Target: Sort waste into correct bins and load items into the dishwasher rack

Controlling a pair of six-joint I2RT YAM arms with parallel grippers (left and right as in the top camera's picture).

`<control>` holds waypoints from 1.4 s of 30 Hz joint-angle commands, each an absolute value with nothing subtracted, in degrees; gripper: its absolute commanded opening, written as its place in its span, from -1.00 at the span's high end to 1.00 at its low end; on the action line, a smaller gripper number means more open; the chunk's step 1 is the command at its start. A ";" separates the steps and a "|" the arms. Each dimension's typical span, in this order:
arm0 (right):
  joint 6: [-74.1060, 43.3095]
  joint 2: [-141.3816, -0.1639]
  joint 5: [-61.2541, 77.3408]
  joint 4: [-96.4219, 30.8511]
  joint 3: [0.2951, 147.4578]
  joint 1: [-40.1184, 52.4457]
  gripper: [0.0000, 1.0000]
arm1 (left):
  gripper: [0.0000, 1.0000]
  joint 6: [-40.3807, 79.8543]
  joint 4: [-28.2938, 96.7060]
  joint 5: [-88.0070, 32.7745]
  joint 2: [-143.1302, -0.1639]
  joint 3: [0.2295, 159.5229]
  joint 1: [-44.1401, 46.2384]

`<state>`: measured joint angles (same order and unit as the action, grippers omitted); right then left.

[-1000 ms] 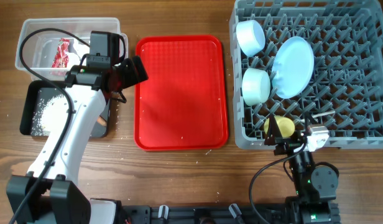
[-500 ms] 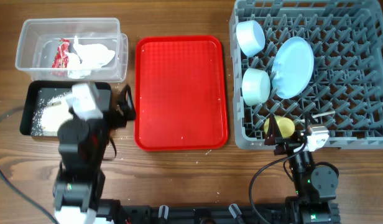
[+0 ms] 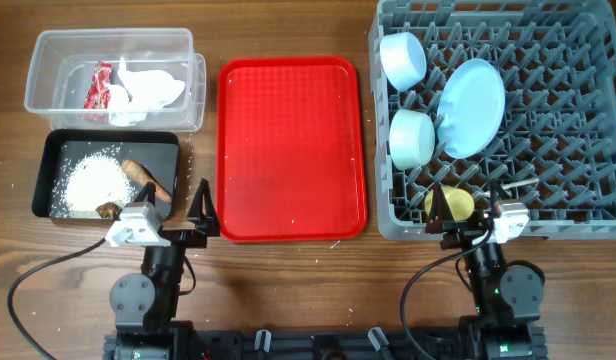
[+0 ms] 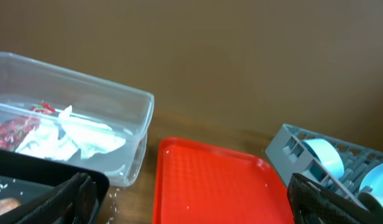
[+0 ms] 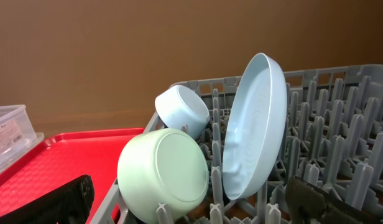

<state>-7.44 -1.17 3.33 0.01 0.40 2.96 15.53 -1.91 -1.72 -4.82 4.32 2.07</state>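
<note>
Plate (image 5: 253, 124) upright in rack (image 5: 341, 143), beyond right pincer (image 3: 466, 215)

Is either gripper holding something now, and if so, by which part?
Nothing is held. The left gripper and the right gripper are both open, with no object between their fingers.

The left arm (image 3: 144, 292) and right arm (image 3: 508, 290) are black, with a white block (image 3: 128, 226) behind the left hand (image 3: 201, 204) and the right hand (image 3: 437, 209), and thin black cables (image 3: 404, 300).
</note>
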 commanded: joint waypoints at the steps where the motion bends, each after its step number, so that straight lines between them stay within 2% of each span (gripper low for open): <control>1: -7.62 -0.80 2.59 0.16 0.30 3.42 -0.99 | -1.00 15.40 -3.07 -0.54 -1.87 3.68 1.58; 13: -7.62 -0.80 2.59 0.16 0.30 3.42 -0.99 | -1.00 15.40 -11.57 -0.12 -0.14 0.32 1.58; 17: -7.62 -0.80 2.59 0.16 0.30 3.42 -0.99 | -1.00 15.40 -6.37 -0.12 -0.14 0.32 1.58; 21: -7.62 -0.80 2.59 0.16 0.30 3.42 -1.00 | -1.00 15.42 4.16 -0.40 -0.14 0.32 1.61; 42: -7.62 -0.80 2.59 0.16 0.30 3.42 -1.00 | -1.00 15.40 4.34 -0.58 -0.16 0.32 1.63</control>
